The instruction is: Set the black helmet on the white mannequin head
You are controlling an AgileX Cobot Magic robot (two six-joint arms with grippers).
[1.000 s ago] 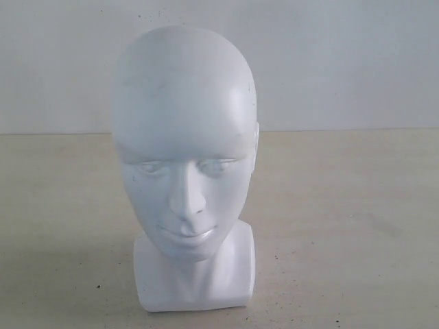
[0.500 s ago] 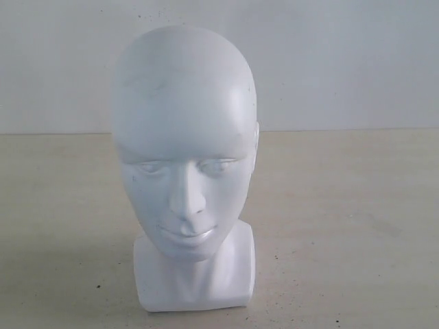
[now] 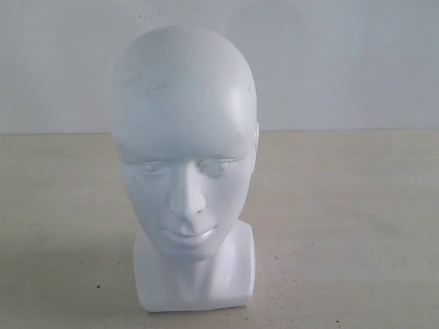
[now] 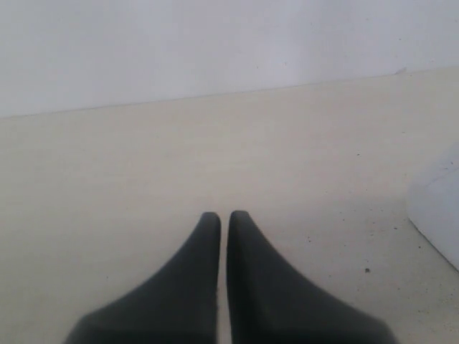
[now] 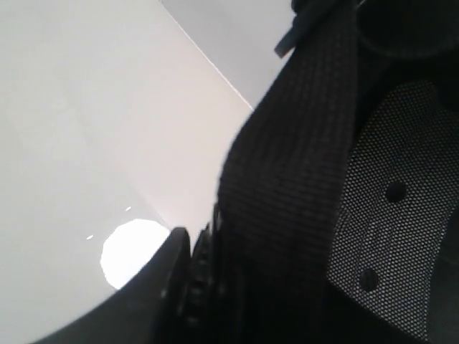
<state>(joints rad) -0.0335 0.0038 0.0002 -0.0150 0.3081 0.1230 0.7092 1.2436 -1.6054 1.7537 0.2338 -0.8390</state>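
You're mid-carry, I judge: right gripper [image 5: 199,283] clamped on the helmet [image 5: 294,179], left gripper [image 4: 224,215] pinched shut and empty near the head [image 3: 184,130]; next, lift the helmet above it and lower.

A pale beige table [image 3: 357,226] is spreading flat across the scene, its surface matte and faintly mottled. A few small dark specks [image 3: 276,258] are lying scattered on the table. A plain whitish wall [image 3: 343,62] is rising straight up from the table's far edge, meeting it in a thin, even line.
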